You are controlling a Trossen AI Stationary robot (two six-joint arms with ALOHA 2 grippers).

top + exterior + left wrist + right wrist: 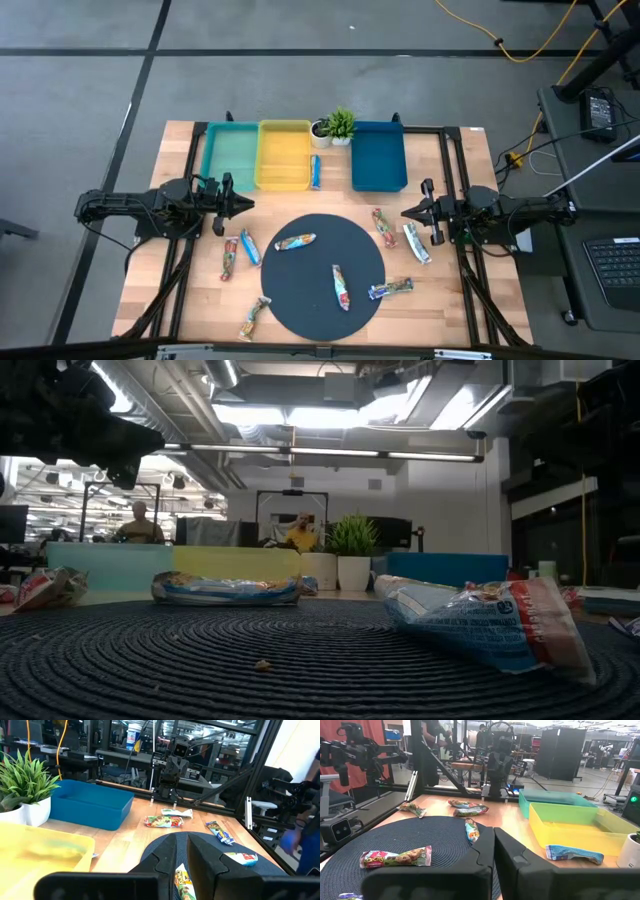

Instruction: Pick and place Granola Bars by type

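Several granola bars lie flat in the high view. Three are on the round dark mat (325, 262): a yellowish bar (295, 242), a red-and-white bar (341, 287) and a blue bar (390, 290). Two bars (381, 225) (415, 242) lie on the wood right of the mat. Three bars (230, 258) (248, 247) (254, 317) lie left of it. A blue bar (315, 172) rests beside the yellow bin. My left gripper (247, 204) (182, 851) hovers shut at the mat's left far side. My right gripper (405, 212) (493, 840) hovers shut at its right far side.
Three bins stand along the far edge: green (230, 153), yellow (284, 153) and blue (379, 155). A small potted plant (335, 127) stands between the yellow and blue ones. A black frame rail runs along each side of the table. People show in the room beyond.
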